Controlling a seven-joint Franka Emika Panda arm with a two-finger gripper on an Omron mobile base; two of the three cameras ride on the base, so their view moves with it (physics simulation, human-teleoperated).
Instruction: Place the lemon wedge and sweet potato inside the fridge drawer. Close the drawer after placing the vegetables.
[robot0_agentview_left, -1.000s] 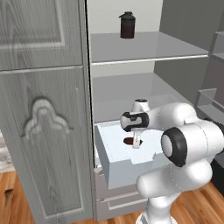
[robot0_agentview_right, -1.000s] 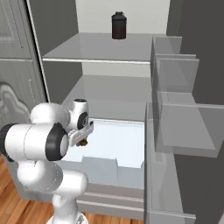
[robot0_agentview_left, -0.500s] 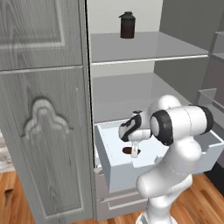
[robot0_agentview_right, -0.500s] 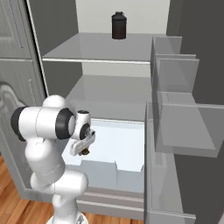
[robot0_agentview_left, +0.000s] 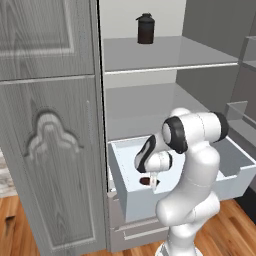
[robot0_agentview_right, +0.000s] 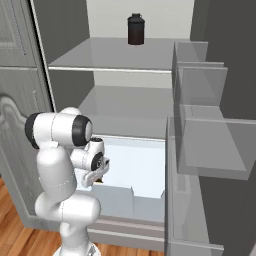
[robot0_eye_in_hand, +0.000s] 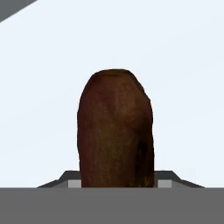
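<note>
Down inside the open drawer, my claw clamps the sweet potato just above the pale floor, not yet released, with the lemon wedge's whereabouts unclear and the drawer unclosed.

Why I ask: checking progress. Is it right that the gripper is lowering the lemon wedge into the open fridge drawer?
Not quite: the gripper holds the sweet potato, a dark brown tuber, not the lemon wedge. The hand view shows it. It is indeed inside the open fridge drawer.
</note>
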